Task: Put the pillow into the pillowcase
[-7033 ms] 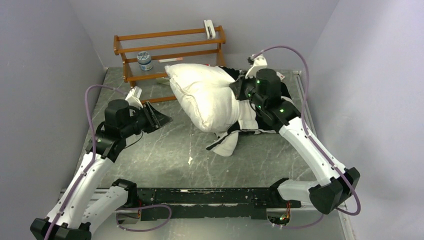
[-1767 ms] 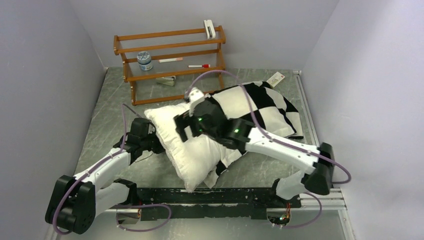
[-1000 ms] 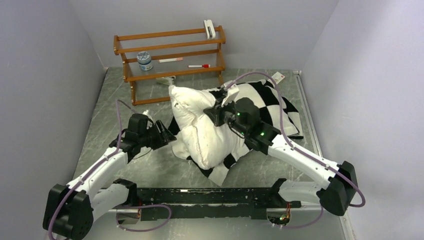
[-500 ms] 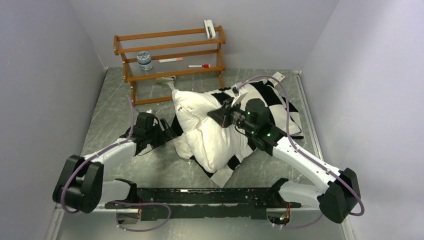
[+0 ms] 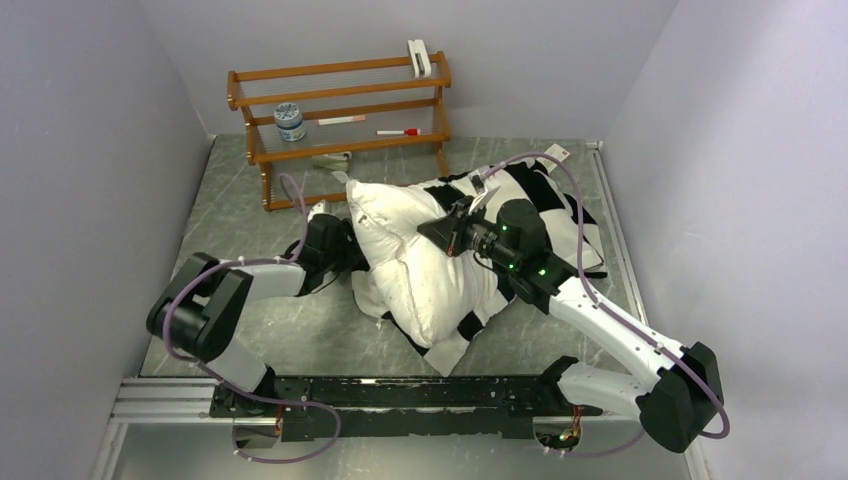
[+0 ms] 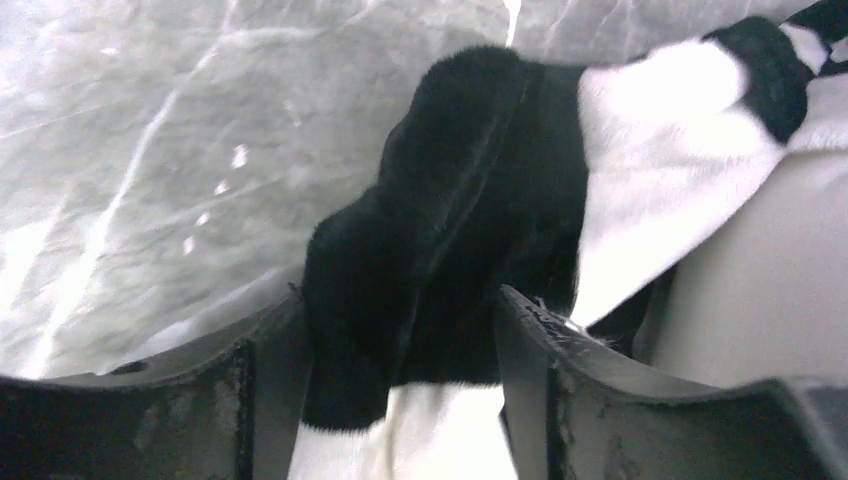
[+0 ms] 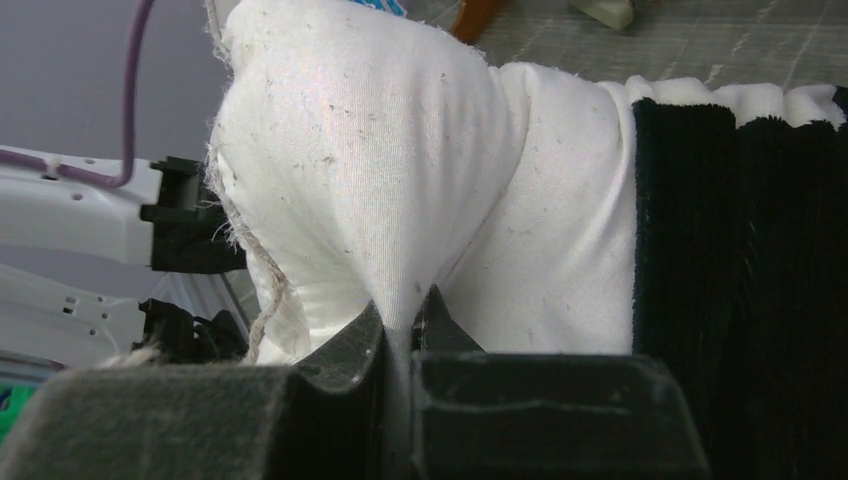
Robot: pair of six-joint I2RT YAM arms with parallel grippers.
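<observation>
Two grippers: both at bedding
Right gripper (image 7: 400, 325): pinched on pillow (image 7: 360, 170) fabric
Left gripper (image 6: 400, 340): spread astride pillowcase (image 6: 480, 190) fold
Advice: clamp fold first, then draw over pillow

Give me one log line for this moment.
left fingers: open around pillowcase fold | right fingers: shut, pinching pillow | pillow: mostly outside pillowcase

Grey marbled table (image 5: 300, 330), surface scuffed. Wooden three-tier rack (image 5: 330, 71) stands at the rear left. Middle shelf holds a small jar (image 5: 290, 122), a pale pen (image 5: 342, 120) and a red marker (image 5: 398, 132). White clip (image 5: 419, 57) on the top rail. Small card (image 5: 556, 153) lies at rear right.
</observation>
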